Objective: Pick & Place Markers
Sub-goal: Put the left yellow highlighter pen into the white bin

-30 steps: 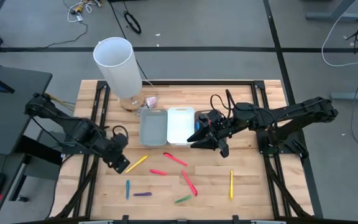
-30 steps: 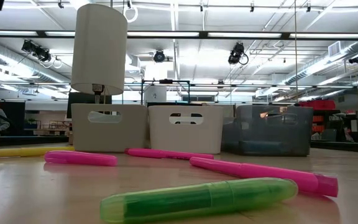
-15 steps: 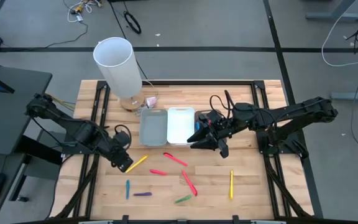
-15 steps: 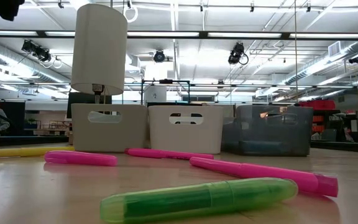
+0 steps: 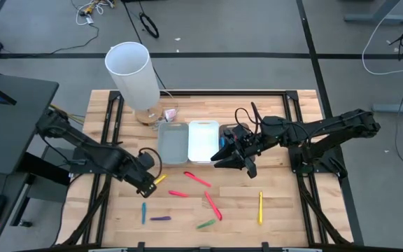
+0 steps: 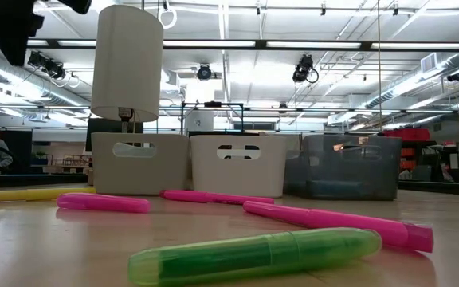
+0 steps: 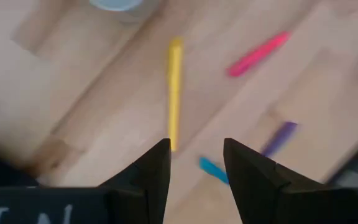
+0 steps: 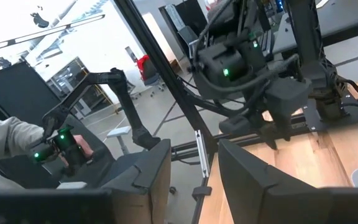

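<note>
Several markers lie flat on the wooden table [image 5: 285, 210]: a yellow marker [image 7: 174, 93] below my left gripper, pink ones [image 5: 197, 179] [image 5: 178, 193] [image 5: 213, 205], a blue one [image 5: 143, 212], a purple one [image 5: 160, 218], a green one [image 6: 253, 253] and a second yellow one [image 5: 260, 207]. My left gripper [image 5: 150, 183] hangs open above the table, pointing down, its fingertips [image 7: 196, 162] just off the near end of the yellow marker. My right gripper [image 5: 224, 159] hovers level and open beside the bins, with nothing between its fingers [image 8: 194, 168].
A grey bin [image 5: 173, 143], a white bin [image 5: 203, 140] and a dark bin [image 6: 349, 166] stand in a row at mid-table. A tall white cylinder [image 5: 133, 70] stands on a wooden foot behind them. A person's sleeve [image 8: 5, 143] shows beyond the table.
My left gripper has gone toward the table's right edge and down, coming over the near end of the yellow marker; it now shows at the top left of the low view. The markers have not moved.
</note>
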`<action>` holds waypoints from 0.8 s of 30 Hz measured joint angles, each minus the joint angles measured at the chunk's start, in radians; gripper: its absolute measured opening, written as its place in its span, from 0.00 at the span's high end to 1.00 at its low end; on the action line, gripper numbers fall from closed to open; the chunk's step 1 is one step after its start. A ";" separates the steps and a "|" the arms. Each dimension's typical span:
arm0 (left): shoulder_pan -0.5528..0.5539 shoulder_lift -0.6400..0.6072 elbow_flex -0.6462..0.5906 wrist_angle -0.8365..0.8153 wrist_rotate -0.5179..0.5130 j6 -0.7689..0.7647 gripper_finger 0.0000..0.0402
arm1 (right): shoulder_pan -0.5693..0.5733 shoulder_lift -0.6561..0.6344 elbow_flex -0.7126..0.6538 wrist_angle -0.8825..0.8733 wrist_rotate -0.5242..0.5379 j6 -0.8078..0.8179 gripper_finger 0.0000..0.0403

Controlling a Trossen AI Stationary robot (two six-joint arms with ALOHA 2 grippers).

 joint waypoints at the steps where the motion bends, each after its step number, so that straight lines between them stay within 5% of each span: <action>1: 0.000 0.011 0.000 -0.013 -0.011 0.001 0.61 | 0.000 0.000 0.000 -0.002 0.000 0.000 0.67; 14: 0.001 0.170 -0.001 -0.031 -0.033 0.036 0.44 | 0.000 0.000 0.000 -0.013 0.000 0.000 0.67; 24: 0.013 0.275 -0.057 -0.009 0.012 0.003 0.42 | 0.000 0.000 0.000 -0.018 0.000 0.000 0.67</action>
